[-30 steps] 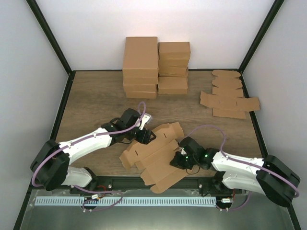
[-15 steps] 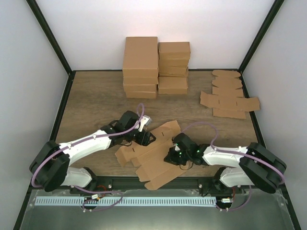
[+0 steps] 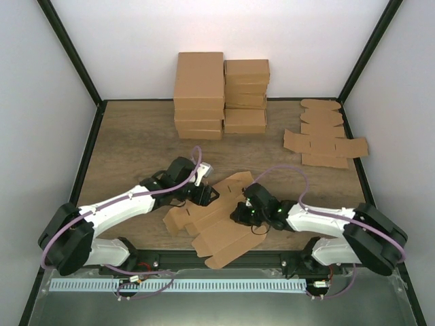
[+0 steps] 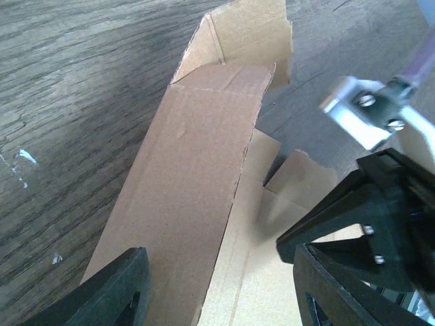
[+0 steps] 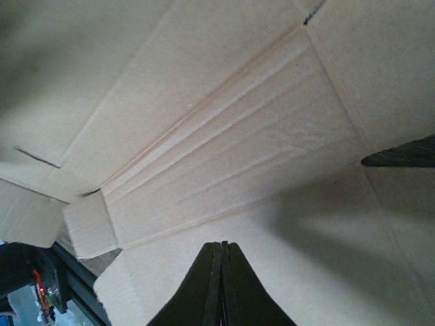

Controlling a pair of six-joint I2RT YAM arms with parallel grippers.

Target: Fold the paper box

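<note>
Right claw (image 3: pixel 236 216) nudged farther left over paper box (image 3: pixel 219 227), its fingers closed together, left claw (image 3: pixel 209 195) spread open

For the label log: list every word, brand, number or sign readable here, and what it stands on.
None can be read.
The paper box, the stacked cartons and the flat blanks are plain brown and unprinted.
No legible marking shows on the left arm or right arm.

Stacked cartons (image 3: pixel 221 92) and flat blanks (image 3: pixel 325 141) on a wooden table (image 3: pixel 136 142)
The cartons are piled in two stacks at the far edge; the blanks are spread at far right.
</note>
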